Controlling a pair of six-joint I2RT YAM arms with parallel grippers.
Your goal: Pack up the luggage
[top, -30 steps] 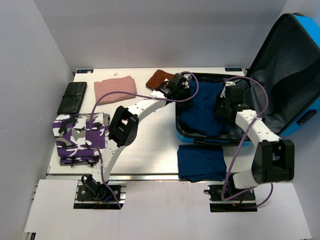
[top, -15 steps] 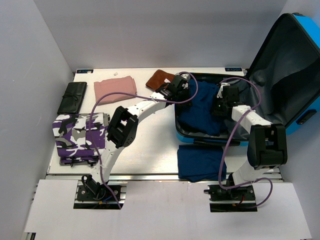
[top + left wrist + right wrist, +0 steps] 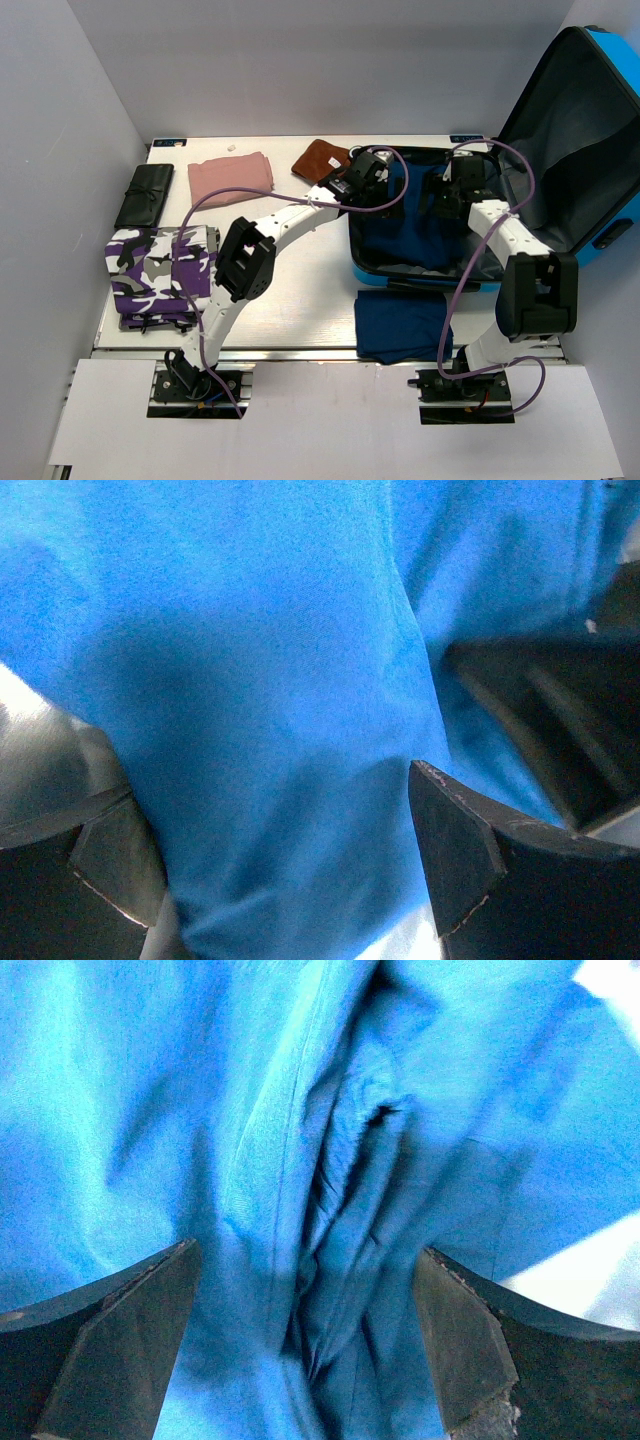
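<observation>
suitcase (image 3: 585,130): stiff shell, probably light, grip lid rim at 2 o'clock | left claw (image 3: 272,780) apart | right claw (image 3: 305,1250) apart above soft cloth (image 3: 150,1080)

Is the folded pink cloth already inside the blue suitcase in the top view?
No, the pink cloth lies on the table, left of the open luggage and apart from it.

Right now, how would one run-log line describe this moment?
luggage: lid open | blue garment: inside luggage | left gripper: open above garment | right gripper: open above garment | folded blue cloth: outside luggage
</observation>
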